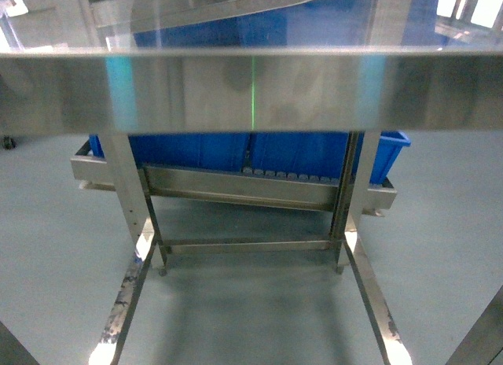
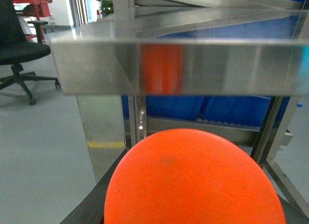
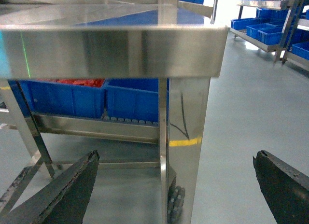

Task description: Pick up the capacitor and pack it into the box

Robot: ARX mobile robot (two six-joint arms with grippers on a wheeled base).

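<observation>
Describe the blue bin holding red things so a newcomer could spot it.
In the right wrist view, a steel table spans the top; below it, a steel shelf carries blue bins side by side. Take the left bin: red items show above its rim, while the neighbouring bin to its right shows none.
</observation>
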